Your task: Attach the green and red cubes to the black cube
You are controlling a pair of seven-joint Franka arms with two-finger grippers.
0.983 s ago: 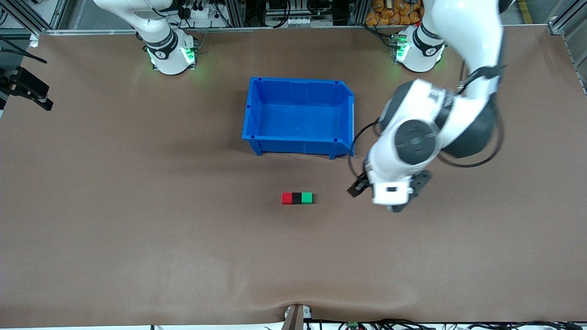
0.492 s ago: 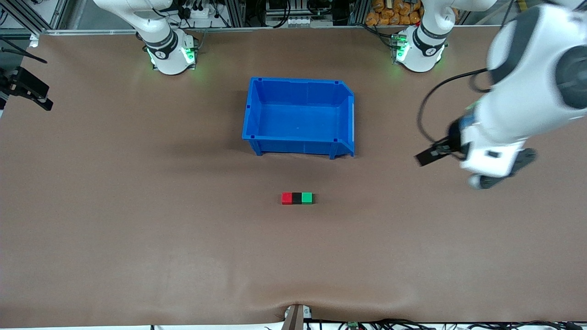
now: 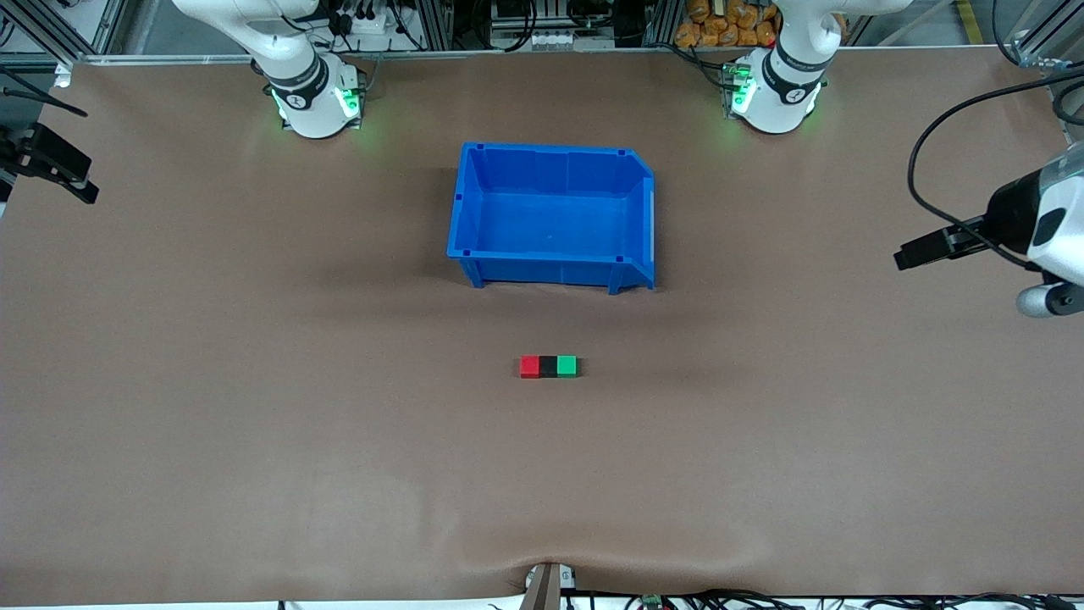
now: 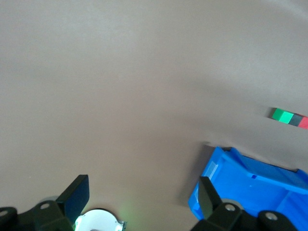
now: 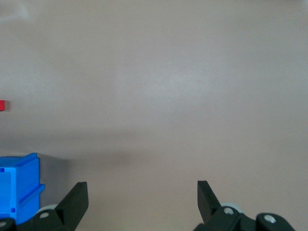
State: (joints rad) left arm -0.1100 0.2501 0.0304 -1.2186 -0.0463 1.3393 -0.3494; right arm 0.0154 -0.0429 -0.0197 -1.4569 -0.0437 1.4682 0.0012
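Note:
The red cube (image 3: pixel 530 366), the black cube (image 3: pixel 549 366) and the green cube (image 3: pixel 566 365) lie in one touching row on the brown table, black in the middle, nearer to the front camera than the blue bin (image 3: pixel 555 212). The row also shows in the left wrist view: green (image 4: pixel 287 117), black (image 4: pixel 297 120), red (image 4: pixel 304 122). My left gripper (image 4: pixel 142 195) is open and empty, up over the table at the left arm's end (image 3: pixel 1048 300). My right gripper (image 5: pixel 142 192) is open and empty over bare table; it shows at the left edge of the front view. The red cube (image 5: pixel 2 105) shows at the edge of the right wrist view.
The blue bin is empty and stands mid-table between the two arm bases; it also shows in the left wrist view (image 4: pixel 250 178) and the right wrist view (image 5: pixel 19 187). The left arm's base (image 3: pixel 775 93) and the right arm's base (image 3: pixel 313 97) stand along the table's edge farthest from the camera.
My left arm has swung away from beside the green cube toward the left arm's end of the table and risen. The three cubes have not moved.

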